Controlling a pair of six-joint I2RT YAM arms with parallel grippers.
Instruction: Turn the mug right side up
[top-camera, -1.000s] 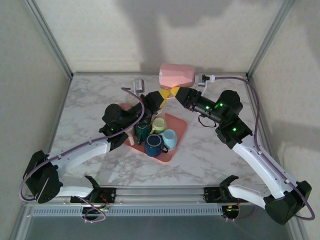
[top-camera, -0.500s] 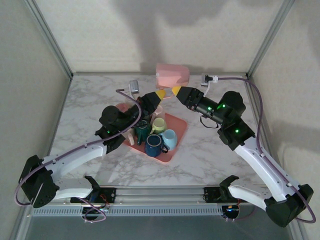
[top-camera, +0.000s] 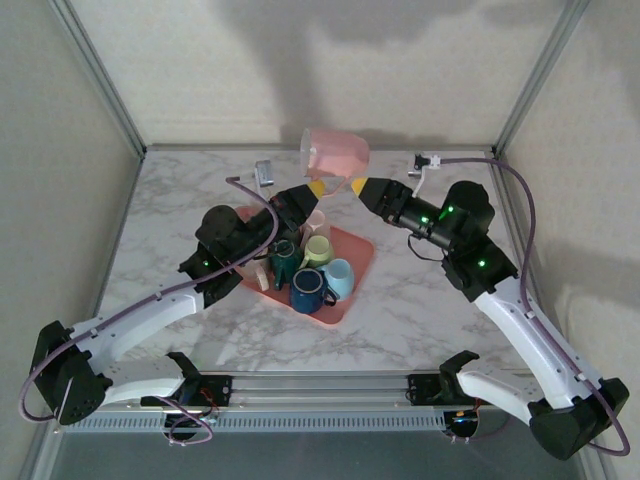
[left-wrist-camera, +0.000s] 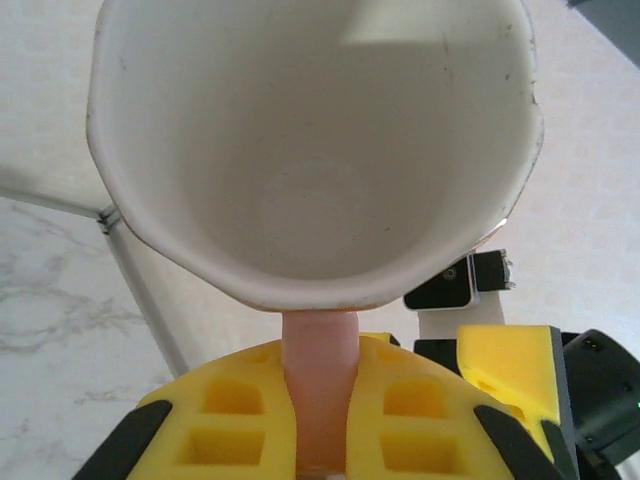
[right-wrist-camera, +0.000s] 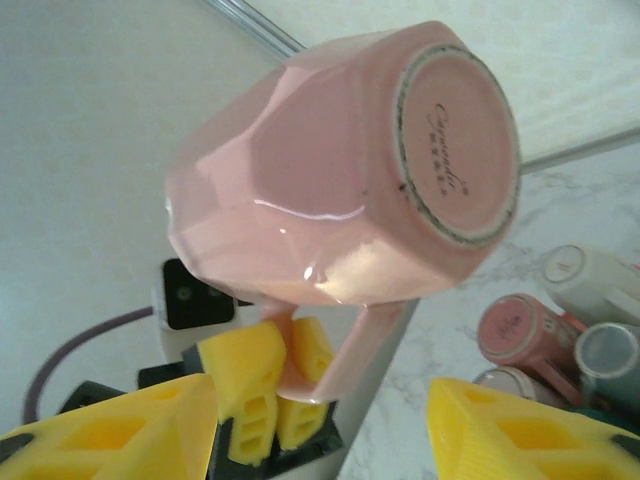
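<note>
A pink mug (top-camera: 335, 152) is held in the air above the far middle of the table (top-camera: 420, 300), beyond the red tray (top-camera: 350, 285) of cups. Its handle (left-wrist-camera: 320, 385) is clamped between the yellow fingers (left-wrist-camera: 215, 415) of the left gripper (top-camera: 316, 187), which is closed on it. The mug's long axis is tilted, lying closer to level than upright. In the left wrist view the white inside (left-wrist-camera: 315, 150) is looked into straight on, so the mouth is turned toward the left arm. In the right wrist view the round base (right-wrist-camera: 458, 135) with its printed mark is faced toward that camera, and the handle is seen underneath the body, pinched by the left fingers (right-wrist-camera: 245, 385). The right gripper (top-camera: 360, 186) is open, its fingers (right-wrist-camera: 110, 435) spread apart and clear of the mug, just beside the left gripper in the top view.
</note>
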